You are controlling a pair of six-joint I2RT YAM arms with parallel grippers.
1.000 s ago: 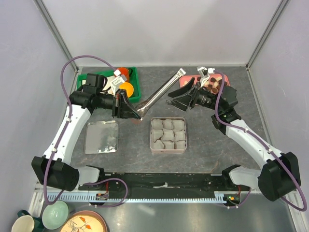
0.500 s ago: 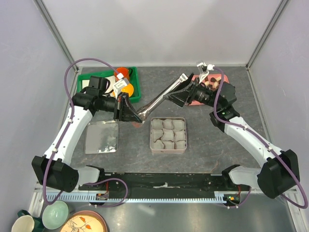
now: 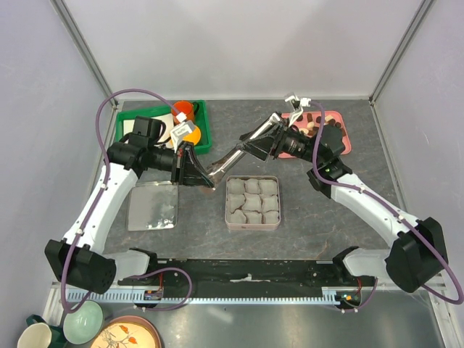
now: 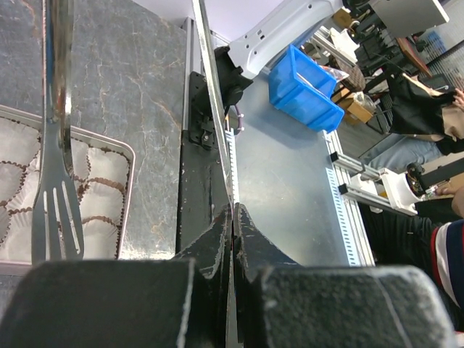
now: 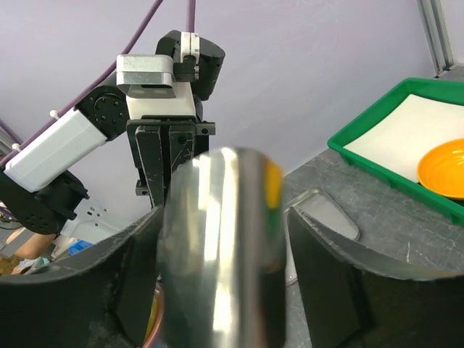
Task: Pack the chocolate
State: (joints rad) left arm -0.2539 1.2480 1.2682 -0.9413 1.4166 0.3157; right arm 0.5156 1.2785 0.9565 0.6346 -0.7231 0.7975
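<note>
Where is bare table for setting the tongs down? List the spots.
Bare: the strip between the tin lid and the square tin; the stretch right of that tin, under the right arm. Crowded: the far side, with green tray, pink tray of chocolate and the tongs.

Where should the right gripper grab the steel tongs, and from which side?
At the handle end of the tongs, away from the left gripper, which clamps one arm near the slotted tips. The right gripper should probably come in endwise from the far right, fingers flanking both arms, so closing squeezes them.
</note>
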